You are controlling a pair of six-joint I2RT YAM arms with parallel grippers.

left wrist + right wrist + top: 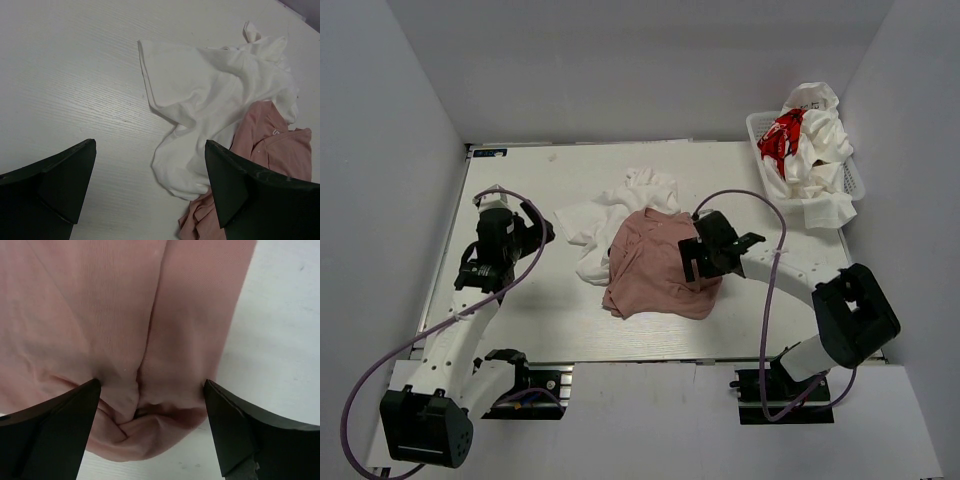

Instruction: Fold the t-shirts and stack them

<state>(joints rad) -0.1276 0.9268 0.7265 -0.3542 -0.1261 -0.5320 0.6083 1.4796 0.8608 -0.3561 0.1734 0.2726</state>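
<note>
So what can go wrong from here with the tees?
1. The pink tee lies partly on the white tee; lifting one may drag the other.
2. The right gripper is open over a bunched fold at the pink tee's edge; closing there may pinch several layers.
3. The heaped tees hang over the basket rim; pulling one may spill others.

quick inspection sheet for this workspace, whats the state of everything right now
surface: white wood-grain table
job's things: pink t-shirt crumpled mid-table, touching a crumpled white t-shirt; more crumpled t-shirts, one red-printed, in the basket
clutter: white lattice basket at the far right corner
hands: left hand open, over the white t-shirt's edge; right hand open, tips either side of a pink fold
cables: purple cable loops off the left arm, another off the right
surroundings: plain grey walls on three sides
</note>
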